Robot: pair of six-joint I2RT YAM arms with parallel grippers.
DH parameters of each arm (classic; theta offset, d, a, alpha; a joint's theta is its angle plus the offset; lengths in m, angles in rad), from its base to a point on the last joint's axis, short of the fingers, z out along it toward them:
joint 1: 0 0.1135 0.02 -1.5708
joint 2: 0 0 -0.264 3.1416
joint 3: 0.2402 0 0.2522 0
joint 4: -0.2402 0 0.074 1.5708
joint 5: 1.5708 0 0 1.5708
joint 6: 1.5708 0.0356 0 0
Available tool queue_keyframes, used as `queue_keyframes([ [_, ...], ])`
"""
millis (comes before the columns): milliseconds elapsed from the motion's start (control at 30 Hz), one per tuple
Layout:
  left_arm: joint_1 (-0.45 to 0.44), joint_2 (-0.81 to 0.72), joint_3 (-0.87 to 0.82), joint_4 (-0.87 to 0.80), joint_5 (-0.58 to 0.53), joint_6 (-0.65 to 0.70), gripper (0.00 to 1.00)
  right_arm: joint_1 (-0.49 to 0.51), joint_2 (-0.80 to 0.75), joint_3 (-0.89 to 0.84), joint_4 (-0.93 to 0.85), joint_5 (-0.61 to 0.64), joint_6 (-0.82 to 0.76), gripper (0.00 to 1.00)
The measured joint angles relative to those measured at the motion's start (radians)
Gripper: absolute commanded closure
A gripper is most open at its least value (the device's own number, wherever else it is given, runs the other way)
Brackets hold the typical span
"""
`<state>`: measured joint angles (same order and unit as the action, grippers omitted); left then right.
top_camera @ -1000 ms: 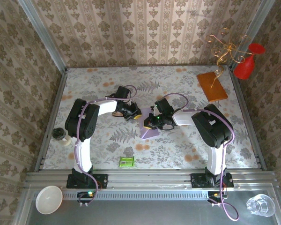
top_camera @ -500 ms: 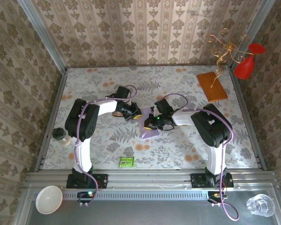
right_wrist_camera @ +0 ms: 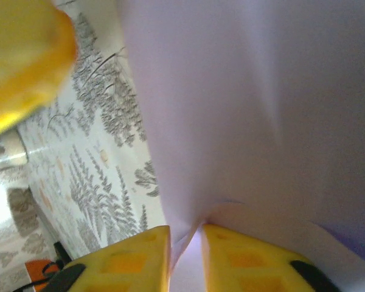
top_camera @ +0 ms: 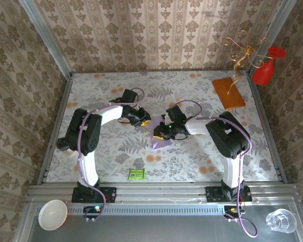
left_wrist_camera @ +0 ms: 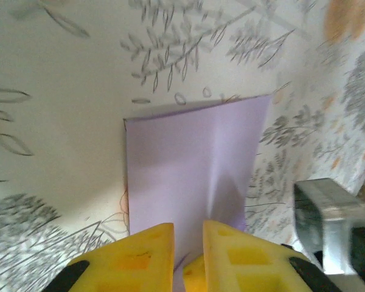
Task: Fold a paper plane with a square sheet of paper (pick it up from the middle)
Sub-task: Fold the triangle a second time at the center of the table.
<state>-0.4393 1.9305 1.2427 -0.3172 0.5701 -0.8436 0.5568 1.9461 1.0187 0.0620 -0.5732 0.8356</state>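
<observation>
A robot test cell: wallpaper-lined walls (top_camera: 156, 30), aluminium rail (top_camera: 161, 194), floral tabletop (top_camera: 192, 166).

My left arm (top_camera: 88, 169), right arm (top_camera: 234, 171): white links, black joint housings, lilac cable along each. Fingers (left_wrist_camera: 143, 255): yellow blocks, square recesses.

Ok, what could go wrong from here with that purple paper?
1. The sheet puckers where it enters the narrow jaws of the right gripper; a pull could crease or tear it.
2. The left gripper sits at the same sheet's edge; if the arms pull apart, the fold might skew.
3. In the top view both grippers crowd close together and could bump.
</observation>
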Motion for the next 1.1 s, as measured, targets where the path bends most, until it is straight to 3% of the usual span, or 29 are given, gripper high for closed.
queue_keyframes([
  [200,0.064,-0.116,-0.066,0.007,-0.042,-0.001,0.75,0.001,0.000,0.006,0.008,-0.021,0.002,0.60],
  [367,0.072,-0.153,-0.129,0.015,-0.055,-0.012,0.75,0.001,0.000,0.008,0.011,-0.030,0.002,0.59],
  [667,-0.031,-0.185,-0.171,0.034,-0.070,-0.026,0.92,0.001,0.004,0.007,-0.021,-0.001,-0.009,0.85],
  [833,-0.111,-0.184,-0.179,0.035,-0.067,-0.024,0.98,0.000,0.005,0.007,-0.045,0.017,-0.027,0.92],
  [1100,-0.151,-0.129,-0.177,0.035,-0.055,-0.019,1.00,0.000,0.006,0.014,-0.060,0.019,-0.029,0.98],
])
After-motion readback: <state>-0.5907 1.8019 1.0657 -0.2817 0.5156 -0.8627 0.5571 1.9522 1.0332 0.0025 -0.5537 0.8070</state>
